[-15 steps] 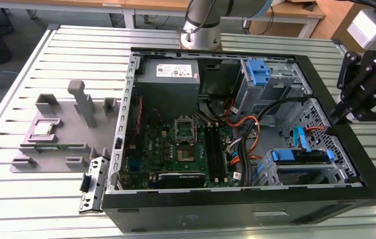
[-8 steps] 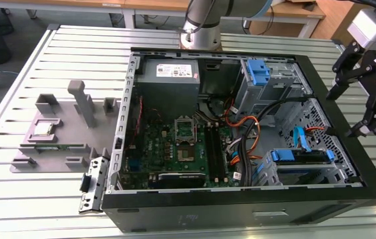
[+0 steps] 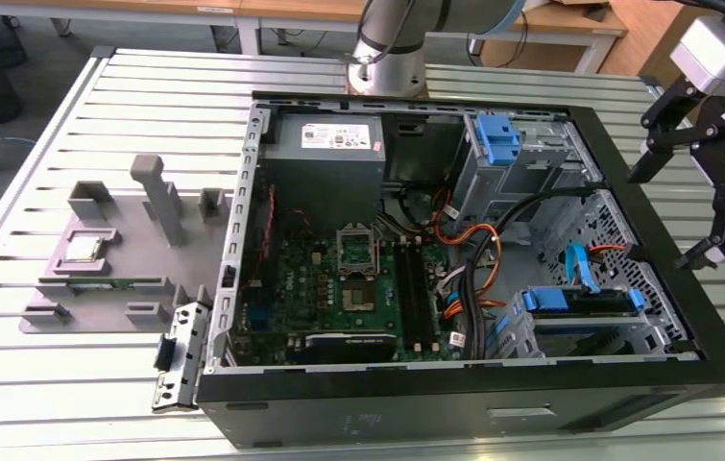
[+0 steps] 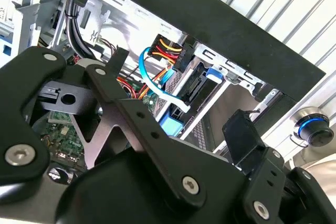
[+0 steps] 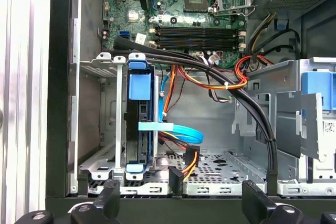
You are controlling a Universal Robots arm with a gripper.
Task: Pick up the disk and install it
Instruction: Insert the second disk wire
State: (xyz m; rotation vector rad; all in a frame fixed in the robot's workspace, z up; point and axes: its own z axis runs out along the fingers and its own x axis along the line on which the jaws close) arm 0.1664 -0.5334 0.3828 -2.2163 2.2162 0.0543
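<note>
At the exterior view's right, your hand (image 3: 664, 219) hangs released and empty by the case (image 3: 465, 403) rim. The disk (image 3: 576, 300) stands in the near drive cage (image 3: 650, 336). Come down carelessly and a finger could strike that rim. From the first wrist view, a blue cable (image 5: 184, 132) and orange wires (image 5: 205, 82) run just beside the disk, ready to snag. In the second wrist view, a power plug (image 4: 176, 61) hangs close by.

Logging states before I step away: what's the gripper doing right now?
Black two-finger gripper: open, holding nothing.
</note>
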